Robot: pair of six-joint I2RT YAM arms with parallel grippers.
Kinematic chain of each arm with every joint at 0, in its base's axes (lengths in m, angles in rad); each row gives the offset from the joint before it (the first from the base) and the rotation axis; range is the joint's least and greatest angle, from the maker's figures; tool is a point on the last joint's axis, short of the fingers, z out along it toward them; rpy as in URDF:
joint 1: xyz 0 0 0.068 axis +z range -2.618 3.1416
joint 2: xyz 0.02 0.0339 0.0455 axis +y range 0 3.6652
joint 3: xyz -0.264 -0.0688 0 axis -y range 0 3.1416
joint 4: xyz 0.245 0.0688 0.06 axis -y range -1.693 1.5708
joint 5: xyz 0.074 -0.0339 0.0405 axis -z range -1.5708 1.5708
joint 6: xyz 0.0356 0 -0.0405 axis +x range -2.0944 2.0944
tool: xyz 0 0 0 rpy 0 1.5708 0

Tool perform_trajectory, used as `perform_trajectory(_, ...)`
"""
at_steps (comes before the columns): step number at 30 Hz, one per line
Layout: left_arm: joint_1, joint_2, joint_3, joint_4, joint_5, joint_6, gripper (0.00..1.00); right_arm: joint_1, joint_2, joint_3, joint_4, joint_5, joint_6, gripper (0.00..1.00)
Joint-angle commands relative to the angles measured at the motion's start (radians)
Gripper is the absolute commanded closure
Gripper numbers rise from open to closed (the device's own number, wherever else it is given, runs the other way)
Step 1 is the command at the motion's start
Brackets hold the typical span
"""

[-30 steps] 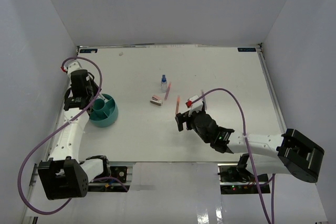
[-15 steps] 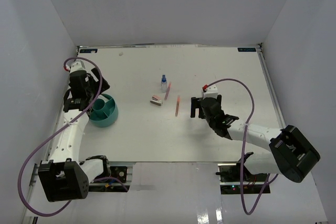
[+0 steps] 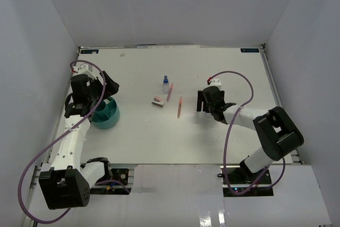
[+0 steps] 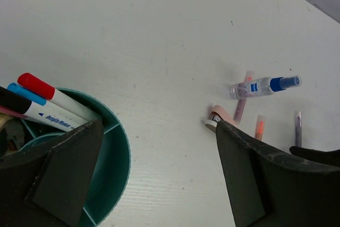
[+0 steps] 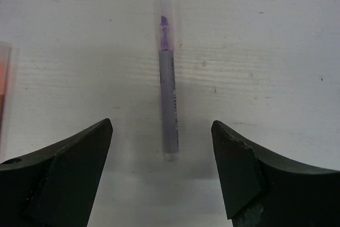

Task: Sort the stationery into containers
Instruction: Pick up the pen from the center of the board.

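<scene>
The teal cup stands at the left, and red- and blue-capped markers lean inside it. My left gripper hovers open over the cup's far right rim, its jaws empty. In the middle lie a blue-capped bottle, a pink pen, a pink-white block and an orange pen. My right gripper is low over the table, open. A grey-purple pen lies lengthwise between its fingertips, untouched.
White walls close in the table on the left, back and right. The orange pen's end shows just left of my right gripper. A small white speck lies near the back edge.
My left gripper has opened above the cup and shifted slightly toward the far right. My right arm has swung from beside the orange pen to the right, over the grey-purple pen.
</scene>
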Motion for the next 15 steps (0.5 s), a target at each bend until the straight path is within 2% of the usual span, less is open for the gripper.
perform_trajectory(1,-0.014,-0.032,-0.014,0.023,0.065,0.001,0.02,-0.016,0.051,0.052,-0.02,-0.023,0.018,0.2)
perform_trajectory(4,-0.02,-0.029,-0.015,0.034,0.091,0.006,0.02,-0.018,0.079,0.056,-0.019,-0.009,0.02,0.3)
perform_trajectory(5,-0.022,-0.026,-0.015,0.034,0.115,0.006,0.02,-0.019,0.091,0.057,-0.019,-0.005,0.018,0.38)
perform_trajectory(7,-0.028,-0.017,-0.017,0.037,0.14,0.009,0.02,-0.022,0.103,0.057,-0.02,0.002,0.02,0.43)
perform_trajectory(11,-0.054,-0.011,-0.026,0.038,0.187,0.003,0.02,-0.028,0.114,0.051,-0.025,0.006,0.02,0.63)
perform_trajectory(12,-0.061,-0.014,-0.035,0.04,0.192,-0.023,0.02,-0.028,0.11,0.049,-0.034,0.006,0.02,0.65)
perform_trajectory(13,-0.1,-0.014,-0.038,0.04,0.197,-0.035,0.02,-0.028,0.105,0.051,-0.04,0.006,0.015,0.75)
perform_trajectory(15,-0.158,-0.017,-0.037,0.038,0.192,-0.057,0.02,-0.024,0.074,0.039,-0.048,0.002,0.006,0.84)
